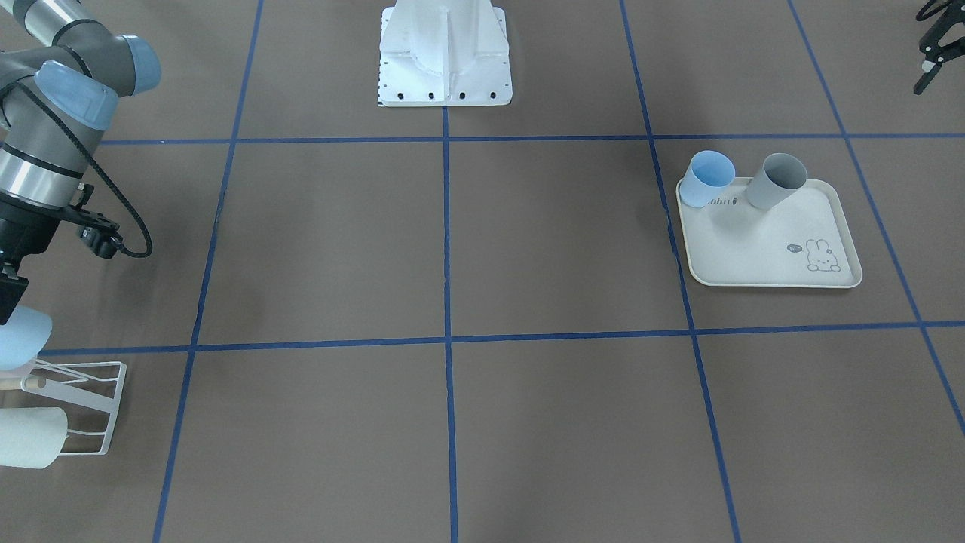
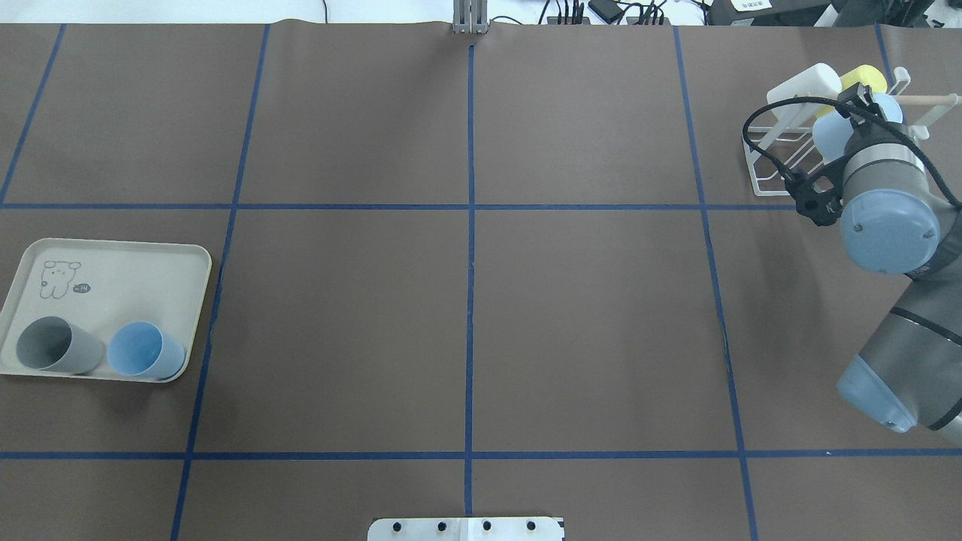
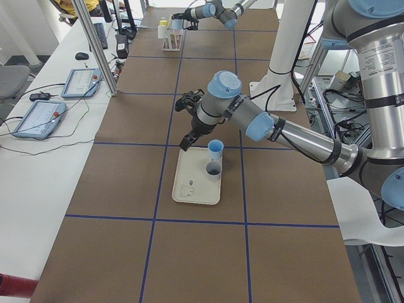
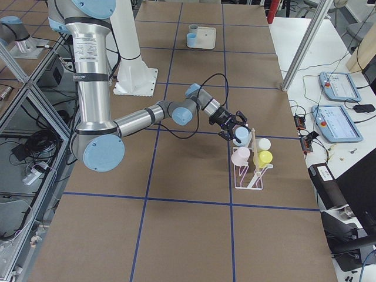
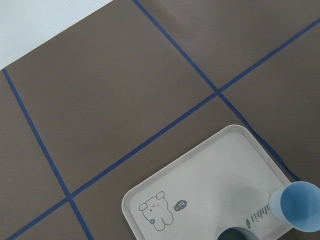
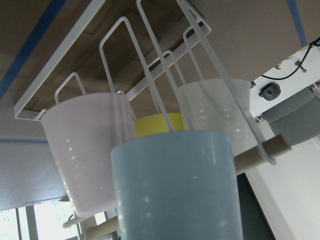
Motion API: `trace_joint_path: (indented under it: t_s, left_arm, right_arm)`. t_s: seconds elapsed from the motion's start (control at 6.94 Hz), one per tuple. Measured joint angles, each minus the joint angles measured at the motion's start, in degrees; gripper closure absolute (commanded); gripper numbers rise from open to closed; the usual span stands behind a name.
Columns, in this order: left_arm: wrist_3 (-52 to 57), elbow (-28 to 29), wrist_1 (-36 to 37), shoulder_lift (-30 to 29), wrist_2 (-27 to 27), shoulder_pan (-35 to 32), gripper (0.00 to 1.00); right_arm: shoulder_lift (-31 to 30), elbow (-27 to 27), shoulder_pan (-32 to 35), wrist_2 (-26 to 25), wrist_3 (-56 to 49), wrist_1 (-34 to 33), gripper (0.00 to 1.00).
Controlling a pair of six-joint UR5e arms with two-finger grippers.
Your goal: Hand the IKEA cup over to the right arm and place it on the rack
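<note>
A light blue IKEA cup point(image 6: 175, 185) fills the right wrist view, held against the white wire rack point(image 6: 116, 40) just in front of its wooden dowel point(image 6: 272, 147). My right gripper point(image 4: 232, 129) is shut on this cup point(image 1: 19, 335) at the rack point(image 2: 774, 161) in the far right corner. Pink, yellow and white cups hang on the prongs behind it. My left gripper point(image 3: 187, 141) hovers over the far edge of the cream tray point(image 3: 189, 189). Only part of it shows at the frame edge in the front view, and I cannot tell whether it is open or closed.
The cream rabbit tray point(image 2: 113, 263) on the robot's left carries a grey cup point(image 2: 56, 346) and a blue cup point(image 2: 143, 352), both upright. The white robot base point(image 1: 445, 60) stands at the table's middle edge. Blue tape lines grid the brown surface.
</note>
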Motion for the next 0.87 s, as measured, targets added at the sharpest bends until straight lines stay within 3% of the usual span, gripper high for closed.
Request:
trace_joint_path:
  t_s: [0.43,0.87]
  left_arm:
    - [0.00,0.03,0.00,0.01,0.00,-0.01,0.00]
    - [0.00,0.03,-0.02,0.01,0.00,-0.03,0.00]
  right_arm:
    - [0.01,-0.28,-0.75,-1.30,0.11,0.06,0.02]
    - [0.14,-0.67,-0.92,-1.70,0.56,0.38,0.02]
